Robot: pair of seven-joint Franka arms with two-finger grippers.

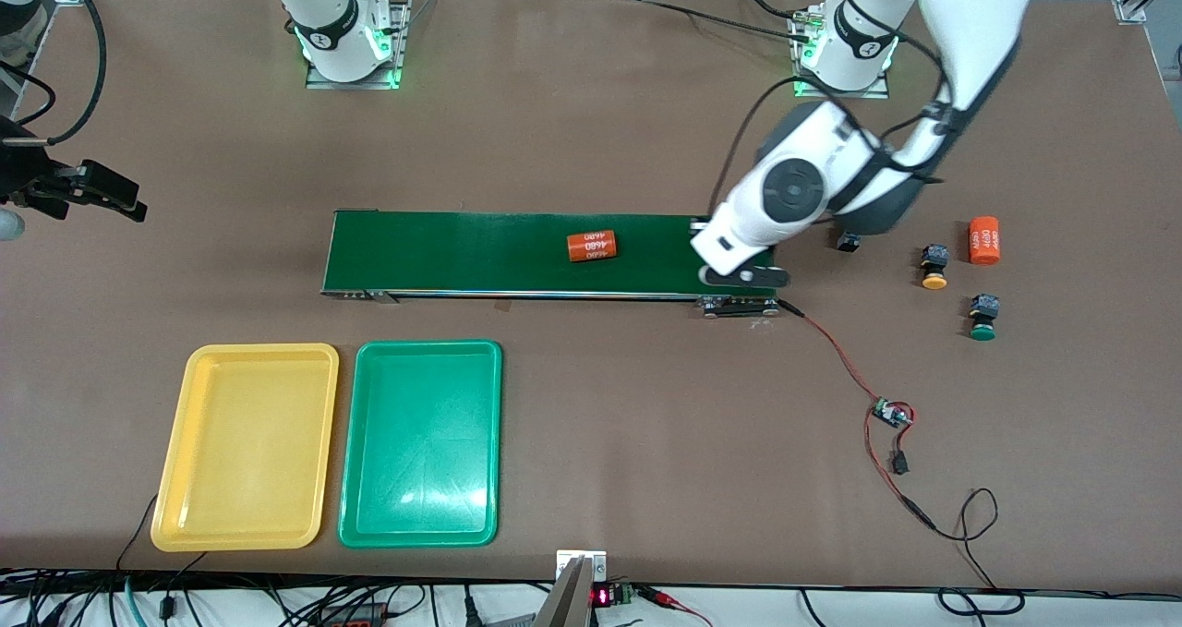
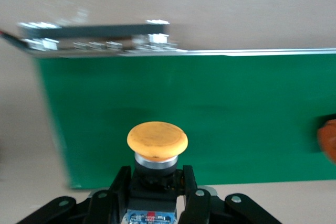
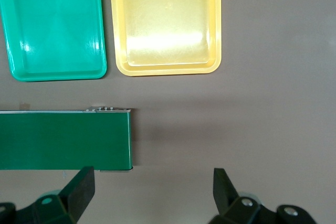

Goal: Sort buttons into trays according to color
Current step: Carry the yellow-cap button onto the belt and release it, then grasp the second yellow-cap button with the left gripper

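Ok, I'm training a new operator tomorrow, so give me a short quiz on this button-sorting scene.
1. True or false: the right hand waits open over the table toward the right arm's end, while the left hand holds a yellow-capped button over the conveyor belt.
2. Pick one: what lies on the belt? A a green-capped button; B an orange cylinder; C a tray.
3. How many buttons lie in the yellow tray and the green tray together?

Key: 1 true; 2 B; 3 zero.
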